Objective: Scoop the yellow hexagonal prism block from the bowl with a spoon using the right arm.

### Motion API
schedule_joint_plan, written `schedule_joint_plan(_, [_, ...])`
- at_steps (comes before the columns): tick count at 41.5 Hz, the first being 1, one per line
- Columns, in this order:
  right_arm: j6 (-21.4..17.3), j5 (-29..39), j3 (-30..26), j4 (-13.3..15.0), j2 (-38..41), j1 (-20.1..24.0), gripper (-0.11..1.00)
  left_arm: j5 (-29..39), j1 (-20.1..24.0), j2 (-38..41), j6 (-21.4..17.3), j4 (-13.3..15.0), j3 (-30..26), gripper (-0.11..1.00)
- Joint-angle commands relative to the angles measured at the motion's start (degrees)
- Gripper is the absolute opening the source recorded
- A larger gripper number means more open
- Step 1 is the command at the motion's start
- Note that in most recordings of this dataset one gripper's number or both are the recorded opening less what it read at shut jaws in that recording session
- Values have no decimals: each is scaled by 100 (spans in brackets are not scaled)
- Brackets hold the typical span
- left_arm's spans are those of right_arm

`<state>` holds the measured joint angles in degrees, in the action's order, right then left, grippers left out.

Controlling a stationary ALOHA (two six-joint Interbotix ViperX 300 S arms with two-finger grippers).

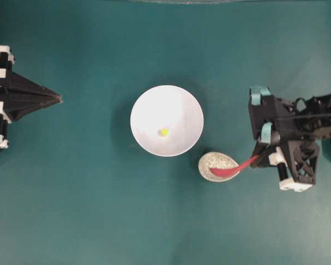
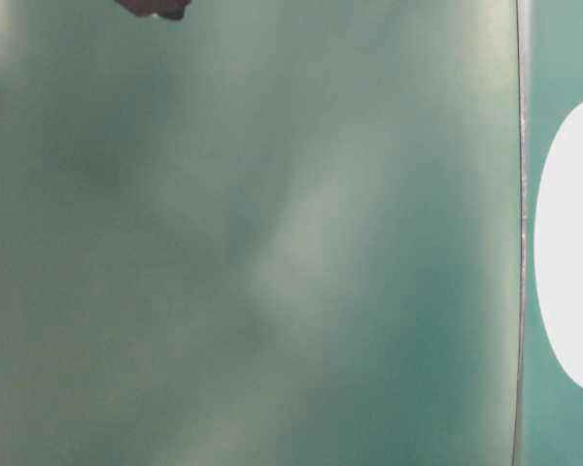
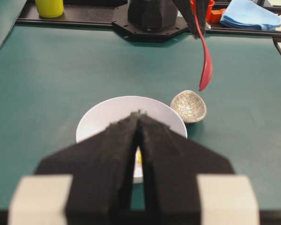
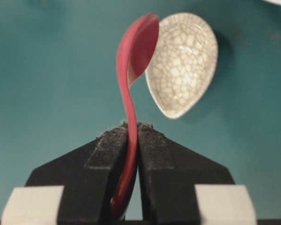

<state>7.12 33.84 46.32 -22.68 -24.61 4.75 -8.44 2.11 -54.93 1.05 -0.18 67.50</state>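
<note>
The white bowl sits mid-table with the tiny yellow hexagonal prism block inside it. My right gripper is shut on the handle of the red spoon, which is turned on edge. In the overhead view the spoon hangs over the small speckled dish, right of the bowl, held by the right gripper. My left gripper is shut, empty, and points at the bowl from the left edge. A sliver of the yellow block shows between its fingers.
The speckled cream dish lies just below-right of the bowl. At the far side in the left wrist view stand a yellow cup, a blue cloth and the right arm's base. The table-level view shows mostly bare green table, with the white bowl's edge at right.
</note>
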Motion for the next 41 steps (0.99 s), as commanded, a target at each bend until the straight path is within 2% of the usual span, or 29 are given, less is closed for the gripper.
schedule_joint_plan(1, [-9, -316, 53, -18, 0, 53, 10, -35, 18, 44, -9, -9, -123, 1])
schedule_joint_plan(25, [-9, -1099, 422, 9, 589, 53, 10, -53, 18, 44, -9, -18, -123, 1])
schedule_joint_plan(32, [-9, -1134, 483, 9, 624, 53, 11, -53, 18, 44, -9, -18, -123, 1])
schedule_joint_plan(41, [-18, -1099, 483, 0, 615, 53, 21, -53, 18, 44, 0, -18, -123, 1])
